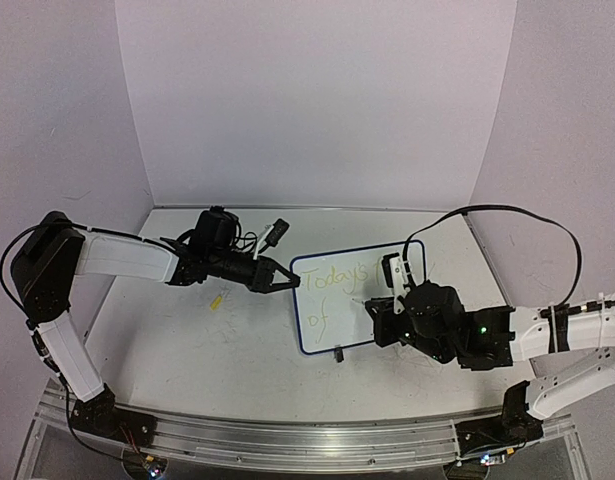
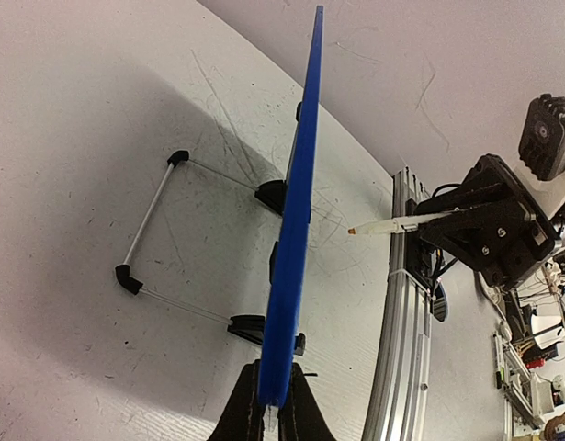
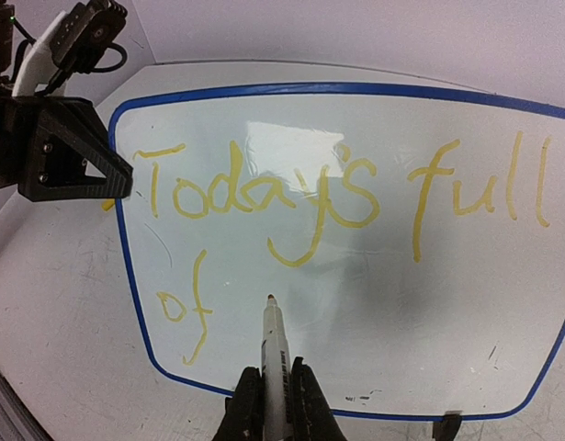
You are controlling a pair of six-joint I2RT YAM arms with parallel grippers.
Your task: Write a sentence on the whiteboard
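The small, rounded-corner, blue-framed whiteboard [image 3: 374, 303] stands at the centre of the overhead view on the scuffed pale table [image 1: 187, 350]. Its pale-yellow handwritten sentence [image 3: 337, 188] so far reads "Today's full", with "of" beneath. I judge the board light, stiff, slick-faced and tippy on its thin wire legs, so the frame is the place to hold. My left gripper [image 2: 275, 386] is clamped on its edge, and my right gripper [image 3: 276, 386] is closed round a slim white marker [image 3: 273, 340], tip just right of "of".
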